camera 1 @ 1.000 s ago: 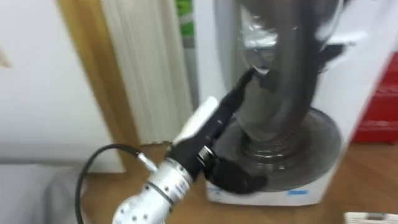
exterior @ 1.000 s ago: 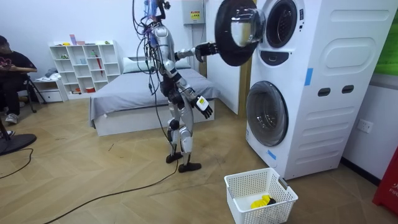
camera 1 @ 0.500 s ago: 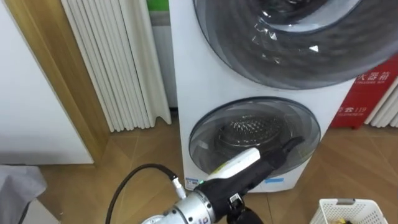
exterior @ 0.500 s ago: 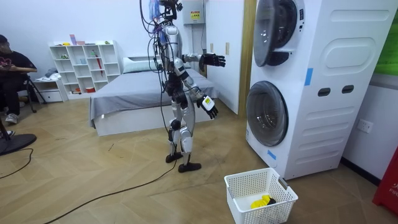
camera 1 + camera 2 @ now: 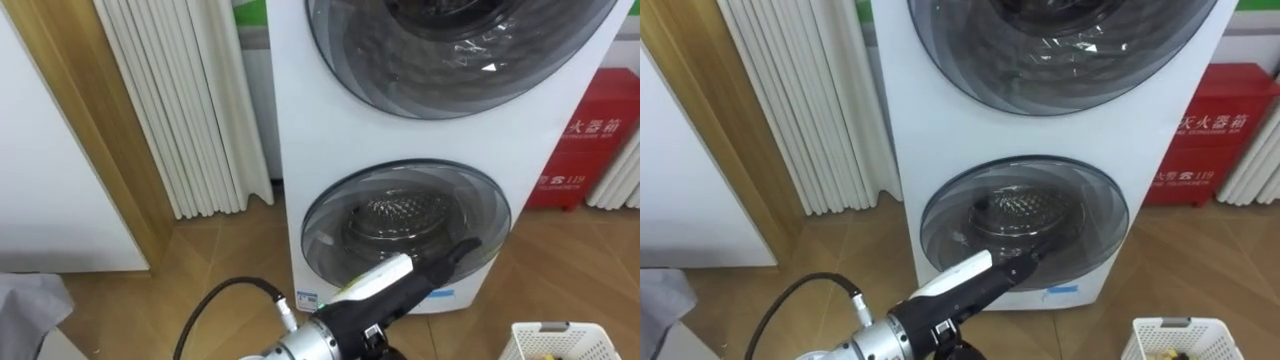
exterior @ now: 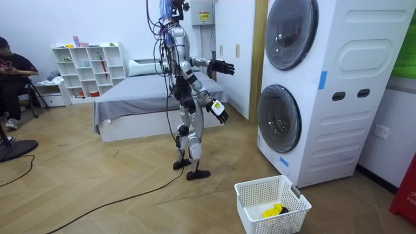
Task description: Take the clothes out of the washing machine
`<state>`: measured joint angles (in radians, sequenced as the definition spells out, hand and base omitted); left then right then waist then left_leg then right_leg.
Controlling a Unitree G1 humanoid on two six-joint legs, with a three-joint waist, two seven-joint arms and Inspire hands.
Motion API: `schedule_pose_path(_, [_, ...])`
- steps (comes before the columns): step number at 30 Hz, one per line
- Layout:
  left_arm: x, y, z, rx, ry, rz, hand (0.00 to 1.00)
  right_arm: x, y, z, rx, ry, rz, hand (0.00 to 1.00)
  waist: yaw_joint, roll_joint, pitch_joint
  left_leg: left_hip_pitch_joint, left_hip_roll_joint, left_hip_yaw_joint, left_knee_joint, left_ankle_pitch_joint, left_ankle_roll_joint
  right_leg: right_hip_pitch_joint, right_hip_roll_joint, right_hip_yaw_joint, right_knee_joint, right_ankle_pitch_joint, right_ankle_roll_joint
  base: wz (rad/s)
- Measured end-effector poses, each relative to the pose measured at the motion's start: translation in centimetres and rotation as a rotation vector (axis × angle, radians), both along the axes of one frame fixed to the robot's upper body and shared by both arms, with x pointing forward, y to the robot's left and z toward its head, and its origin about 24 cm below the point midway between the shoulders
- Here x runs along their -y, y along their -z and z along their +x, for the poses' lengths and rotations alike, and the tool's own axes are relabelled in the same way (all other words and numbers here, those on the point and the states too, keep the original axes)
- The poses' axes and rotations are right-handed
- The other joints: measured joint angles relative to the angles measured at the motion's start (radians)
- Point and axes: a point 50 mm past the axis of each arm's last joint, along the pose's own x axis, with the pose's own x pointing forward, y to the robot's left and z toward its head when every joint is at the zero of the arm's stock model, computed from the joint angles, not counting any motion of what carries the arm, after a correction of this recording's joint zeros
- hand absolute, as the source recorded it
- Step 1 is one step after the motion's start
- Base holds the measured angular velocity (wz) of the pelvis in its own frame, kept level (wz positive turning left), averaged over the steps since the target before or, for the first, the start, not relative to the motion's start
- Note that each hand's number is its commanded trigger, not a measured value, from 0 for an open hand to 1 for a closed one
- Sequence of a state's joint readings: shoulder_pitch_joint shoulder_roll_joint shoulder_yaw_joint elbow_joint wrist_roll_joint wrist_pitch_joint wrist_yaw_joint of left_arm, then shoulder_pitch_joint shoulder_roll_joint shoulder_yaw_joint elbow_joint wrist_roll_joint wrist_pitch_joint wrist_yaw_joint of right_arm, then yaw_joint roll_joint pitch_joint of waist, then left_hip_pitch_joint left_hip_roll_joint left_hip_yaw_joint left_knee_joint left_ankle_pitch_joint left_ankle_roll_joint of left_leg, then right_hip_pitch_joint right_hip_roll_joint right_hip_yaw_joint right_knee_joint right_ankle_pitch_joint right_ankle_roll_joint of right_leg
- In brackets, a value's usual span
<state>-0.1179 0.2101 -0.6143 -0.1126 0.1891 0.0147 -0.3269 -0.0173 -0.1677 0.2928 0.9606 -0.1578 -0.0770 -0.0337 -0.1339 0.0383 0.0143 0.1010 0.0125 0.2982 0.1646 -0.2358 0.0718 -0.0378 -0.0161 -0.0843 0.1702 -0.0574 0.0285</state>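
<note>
Lying in basket point(image 6: 259, 184), yellow item point(image 6: 270, 210), washers point(image 6: 344, 91) shut

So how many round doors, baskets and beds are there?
Round doors: 2 (upper door, lower door)
Baskets: 1 (white basket)
Beds: 1 (bed)
Total: 4

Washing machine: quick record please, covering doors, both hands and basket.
upper door: looks shut
lower door: shut
left hand: raised toward the washing machine, open, holding nothing
right hand: low by the hip, open, empty
robot: standing between bed and washing machine, short of it
basket: on the floor before the lower door, yellow item inside
</note>
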Motion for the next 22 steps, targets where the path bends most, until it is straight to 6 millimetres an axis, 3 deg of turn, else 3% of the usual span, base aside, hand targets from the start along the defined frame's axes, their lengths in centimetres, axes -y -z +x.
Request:
schedule_pose_path(3, [0.0,0.2,0.1,-0.011,-0.004,0.001,0.00,-0.5,0.1,0.0,-0.003,0.002,0.015,0.00,-0.001,0.000,0.0002,0.002,0.001,0.001,-0.001,0.000,0.000,0.002,0.000,-0.002,0.000,0.000,0.000,0.00])
schedule_pose_path(6, [-0.2,2.0,0.2,-0.078,-0.031,0.034,0.00,-0.8,0.1,0.0,-0.004,0.008,0.029,0.00,-0.001,-0.004,0.0023,0.016,0.001,0.001,-0.007,-0.001,-0.001,0.012,0.002,-0.002,0.000,-0.002,-0.002,0.00])
schedule_pose_path(8, [-0.7,3.5,0.1,-0.127,-0.058,0.062,0.00,-0.6,0.1,-0.1,-0.006,0.010,0.026,0.00,0.004,-0.011,0.0061,0.018,0.001,0.001,-0.008,-0.001,-0.001,0.013,0.002,-0.003,-0.001,-0.002,-0.002,0.00])
schedule_pose_path(12, [-3.6,7.5,-0.9,-0.264,-0.201,0.114,0.00,-0.3,0.4,-1.1,-0.024,0.025,0.024,0.00,0.008,-0.021,0.0028,0.020,0.003,0.001,-0.011,-0.002,-0.004,0.012,0.005,-0.006,0.001,-0.005,-0.007,-0.03])
schedule_pose_path(13, [-5.4,9.9,-2.0,-0.340,-0.291,0.147,0.00,0.1,0.6,-1.7,-0.036,0.050,0.024,0.00,0.017,-0.024,0.0045,0.031,0.005,0.002,-0.015,-0.003,-0.008,0.020,0.009,-0.003,0.000,-0.007,-0.009,-0.19])
schedule_pose_path(15, [-9.1,13.6,-4.2,-0.460,-0.458,0.246,0.00,0.7,1.0,-3.3,-0.069,0.108,0.030,0.00,0.045,-0.035,-0.0008,0.046,0.012,0.000,-0.016,-0.010,-0.018,0.032,0.020,-0.003,-0.001,-0.012,-0.017,-0.30])
schedule_pose_path(16, [-12.1,15.9,-6.3,-0.553,-0.599,0.320,0.00,1.0,1.3,-4.4,-0.094,0.146,0.032,0.00,0.059,-0.044,-0.0077,0.052,0.018,-0.004,-0.017,-0.015,-0.025,0.036,0.027,-0.005,-0.001,-0.015,-0.022,-0.17])
schedule_pose_path(17, [-15.4,17.6,-8.7,-0.640,-0.750,0.393,0.00,1.4,1.5,-5.4,-0.118,0.179,0.032,0.00,0.062,-0.048,-0.0097,0.055,0.025,-0.004,-0.017,-0.017,-0.029,0.040,0.034,-0.007,-0.001,-0.017,-0.025,-0.09])
schedule_pose_path(18, [-17.1,18.3,-10.0,-0.683,-0.825,0.434,0.00,1.6,1.6,-5.7,-0.125,0.202,0.037,0.00,0.067,-0.049,-0.0102,0.058,0.028,-0.005,-0.017,-0.019,-0.032,0.042,0.037,-0.011,-0.001,-0.017,-0.026,-0.06])
schedule_pose_path(20, [-22.0,19.8,-15.2,-0.785,-1.059,0.614,0.00,1.9,1.7,-6.6,-0.141,0.254,0.048,0.00,0.083,-0.058,-0.0144,0.065,0.036,-0.005,-0.017,-0.025,-0.042,0.043,0.046,-0.019,-0.002,-0.022,-0.036,-0.12])
schedule_pose_path(22, [-23.8,20.3,-18.8,-0.847,-1.144,0.761,0.00,2.2,1.9,-7.0,-0.154,0.290,0.053,0.00,0.109,-0.051,-0.0122,0.082,0.041,-0.004,-0.021,-0.028,-0.046,0.058,0.053,-0.025,-0.007,-0.022,-0.037,-0.06])
